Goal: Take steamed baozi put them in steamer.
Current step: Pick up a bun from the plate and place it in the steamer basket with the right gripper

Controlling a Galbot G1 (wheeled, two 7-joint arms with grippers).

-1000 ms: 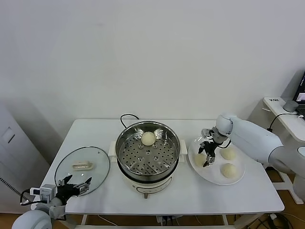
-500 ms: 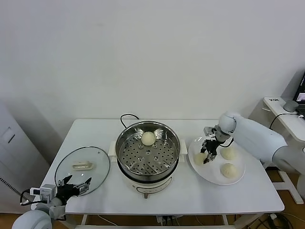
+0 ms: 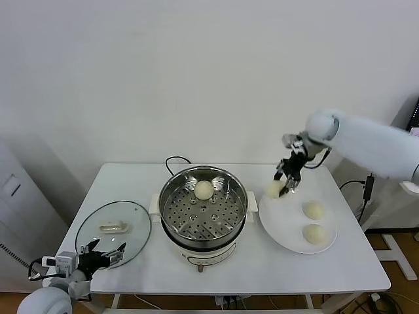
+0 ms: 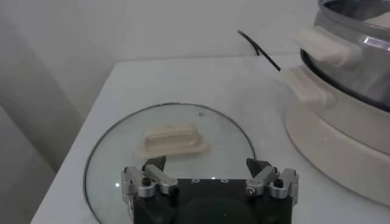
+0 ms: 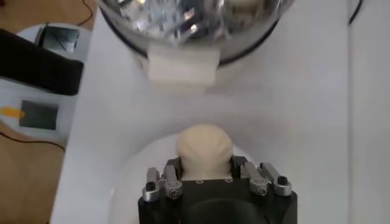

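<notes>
My right gripper is shut on a cream-white steamed baozi, held in the air above the left edge of the white plate, just right of the steamer. The steamer is a shiny steel pot with a perforated tray, and one baozi lies at the back of that tray. Two more baozi rest on the plate. My left gripper stands open and empty at the table's front left, over the near rim of the glass lid.
The glass lid with its cream handle lies flat left of the steamer. A black cable runs behind the pot. A side desk with a laptop stands at far right.
My right gripper closed on the leftmost baozi on the plate and lifted it up and back, off the plate. The left arm has not moved.
</notes>
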